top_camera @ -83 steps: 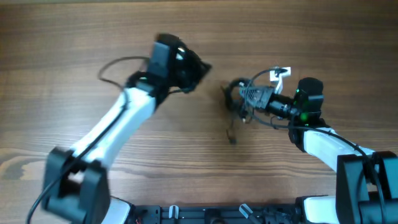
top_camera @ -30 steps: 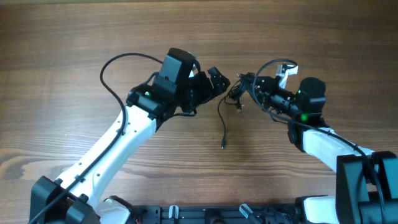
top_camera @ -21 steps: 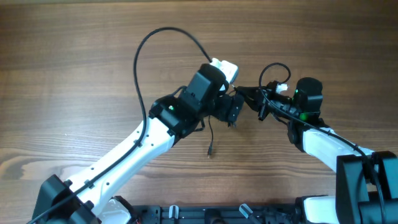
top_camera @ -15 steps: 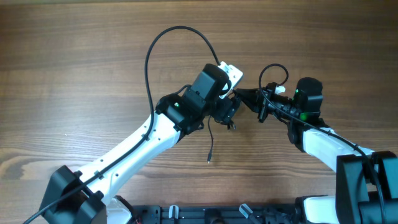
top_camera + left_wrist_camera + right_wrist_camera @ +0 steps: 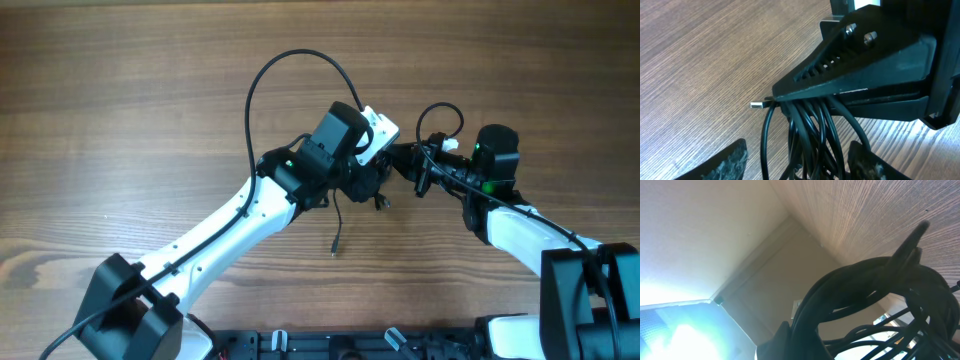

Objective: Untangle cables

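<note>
What matters most to me is how the cables (image 5: 810, 135) sit against the left gripper (image 5: 374, 186). In the left wrist view the strands drop from mid-frame toward the bottom edge and pass straight through the gap between its two fingers, so the bundle's long axis lies along that gap, not across it. That gripper is spread wide and pinches nothing. The right gripper (image 5: 790, 95) is clamped over the top of the bundle. It seems to hold it above the table (image 5: 120, 80), just right of centre in the overhead frame. A silver plug (image 5: 757, 104) pokes out to the left beside the right gripper's tip, and one loose tail (image 5: 335, 235) trails toward lower centre. I judge the left arm is the one placed to draw a strand away. Its fingers bracket several strands, though, so closing here would likely catch more than one.
</note>
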{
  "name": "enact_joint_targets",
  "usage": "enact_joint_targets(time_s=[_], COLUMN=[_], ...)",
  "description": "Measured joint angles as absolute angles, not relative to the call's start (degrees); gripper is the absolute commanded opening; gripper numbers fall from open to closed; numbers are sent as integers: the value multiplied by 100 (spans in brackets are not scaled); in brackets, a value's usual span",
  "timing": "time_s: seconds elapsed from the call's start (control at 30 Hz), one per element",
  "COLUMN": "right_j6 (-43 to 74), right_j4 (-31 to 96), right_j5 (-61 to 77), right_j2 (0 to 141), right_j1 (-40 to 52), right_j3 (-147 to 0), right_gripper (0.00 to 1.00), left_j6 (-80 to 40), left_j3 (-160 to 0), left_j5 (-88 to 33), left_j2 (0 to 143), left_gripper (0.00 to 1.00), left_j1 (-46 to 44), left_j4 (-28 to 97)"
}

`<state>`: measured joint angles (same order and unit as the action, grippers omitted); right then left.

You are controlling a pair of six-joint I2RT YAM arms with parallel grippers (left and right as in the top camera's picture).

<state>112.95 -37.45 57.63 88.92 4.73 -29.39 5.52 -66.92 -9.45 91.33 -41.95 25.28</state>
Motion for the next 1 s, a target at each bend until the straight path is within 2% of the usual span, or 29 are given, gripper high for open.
enact_joint_targets(time_s=[0.1,0.27,0.5,0.53,0.6,0.67,0.7,0.77,0.83,0.9,0.93,0.97,1.0], right_j6=[11212,10888,10812,10812,10812,10809,10807,10720,10538,10462,10348,10009,9389], right_j4=[-3616,-3017,-2998,-3000,-3000,-2998,-2998,-3000,-3006,-3044,-3070,-3175,-3422], right_j5=[5669,5336,5286,5286,5286,5290,5310,5398,5408,5411,5435,5548,5603], right_j2=[8892,8892,8892,8895,8895,8892,8892,8892,8892,8895,8895,8892,8895], right_j1=[473,473,473,473,473,473,473,473,469,467,467,473,473], right_j3=[-2939,-2939,-2939,-2939,-2939,-2939,-2939,-2939,-2939,-2939,-2939,-2939,-2930], right_gripper=[4,4,4,4,4,4,4,4,5,33,54,82,100], left_j6=[554,408,281,272,287,373,377,388,419,438,438,421,419], left_j3=[-6692,-6692,-6692,-6692,-6692,-6692,-6692,-6692,-6692,-6692,-6692,-6692,-6692], left_j5=[-998,-987,-1682,-1710,-1704,-1450,-1313,-941,-843,-836,-836,-762,-705], left_j2=[9185,8989,9080,9236,9376,9483,9518,9577,9579,9579,9579,9581,9581], left_gripper=[72,80,80,66,49,43,24,4,4,4,4,4,4], left_j1=[-4191,-3933,-4036,-4115,-4215,-4276,-4274,-4241,-4237,-4237,-4237,-4224,-4187], left_j4=[2523,2460,2477,2484,2486,2486,2502,2508,2456,2438,2438,2392,2388])
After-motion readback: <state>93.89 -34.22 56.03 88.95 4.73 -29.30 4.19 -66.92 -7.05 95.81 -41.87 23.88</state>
